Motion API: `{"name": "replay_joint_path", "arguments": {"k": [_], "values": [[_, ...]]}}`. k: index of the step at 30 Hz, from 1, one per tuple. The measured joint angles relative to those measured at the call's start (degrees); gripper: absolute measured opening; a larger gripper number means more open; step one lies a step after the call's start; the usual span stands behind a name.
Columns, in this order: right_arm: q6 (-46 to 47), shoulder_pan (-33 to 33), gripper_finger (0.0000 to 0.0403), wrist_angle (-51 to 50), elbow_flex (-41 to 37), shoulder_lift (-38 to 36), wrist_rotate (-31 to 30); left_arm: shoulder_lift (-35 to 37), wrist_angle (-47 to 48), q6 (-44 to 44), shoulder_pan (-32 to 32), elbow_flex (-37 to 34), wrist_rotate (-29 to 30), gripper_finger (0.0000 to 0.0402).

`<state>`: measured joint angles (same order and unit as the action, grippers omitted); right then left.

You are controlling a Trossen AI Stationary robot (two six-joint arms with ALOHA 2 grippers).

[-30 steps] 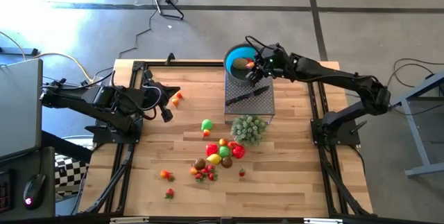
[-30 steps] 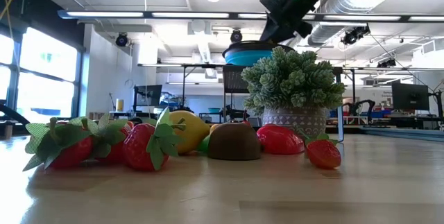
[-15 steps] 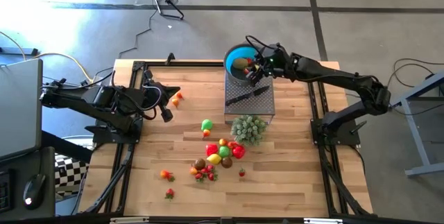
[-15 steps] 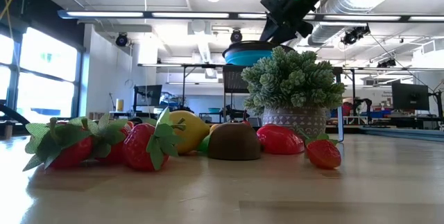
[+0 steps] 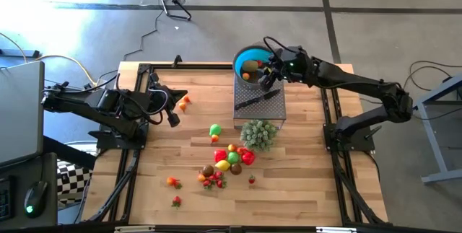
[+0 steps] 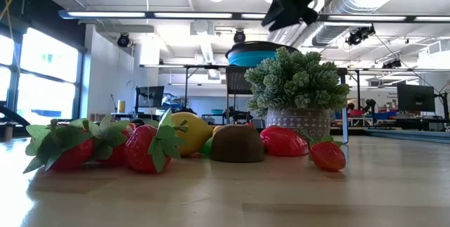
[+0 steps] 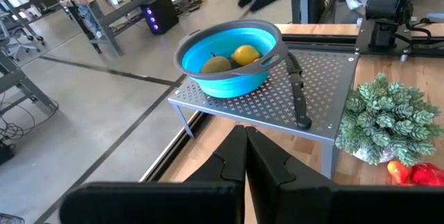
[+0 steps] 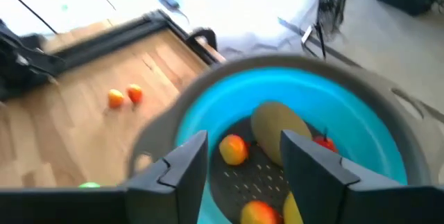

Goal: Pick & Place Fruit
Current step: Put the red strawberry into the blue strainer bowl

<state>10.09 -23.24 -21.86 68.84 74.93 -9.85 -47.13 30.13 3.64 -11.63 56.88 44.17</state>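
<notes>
Sitting in two groups, the fruit [image 5: 229, 158] is mostly heaped on the wooden table [image 5: 166, 154] in front of the pale green bushy plant [image 5: 258, 133], with strays spread outward: a green piece with an orange one beside it [image 5: 214, 131], two small orange pieces [image 5: 185, 102] near the left arm, and berries [image 5: 174, 182] toward the near edge. A few pieces are already gathered in the blue bowl [image 5: 246, 63], where an orange fruit [image 8: 233, 148], a brownish-green one [image 8: 277, 130] and a red one are seen in the right wrist view. The bowl is raised on a perforated metal stand [image 5: 260, 103], apparently as the drop target, and a black-handled knife [image 5: 256, 100] is laid beside it on the stand. The right gripper [image 8: 238, 156] is held directly above the bowl with its fingers apart and nothing between them, which suits a release just made over the bowl. The left gripper [image 7: 245, 156] is parked at the table's left side, fingers pressed together and empty, pointed toward the bowl. Most of the fruit is judged still to be moved.
</notes>
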Motion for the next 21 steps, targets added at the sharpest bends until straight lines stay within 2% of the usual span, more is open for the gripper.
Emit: {"name": "replay_joint_path", "arguments": {"k": [8,21], "values": [[-0.22,2.41,0.0123,1.6,0.0,-2.33,-0.05,0.0,0.0,-0.18,0.01,0.0,-0.01,0.0],[0.09,9.3,0.0085,2.25,0.0,-2.51,-0.65,0.0,0.0,-0.39,0.0,0.0,-0.52,0.0]]}}
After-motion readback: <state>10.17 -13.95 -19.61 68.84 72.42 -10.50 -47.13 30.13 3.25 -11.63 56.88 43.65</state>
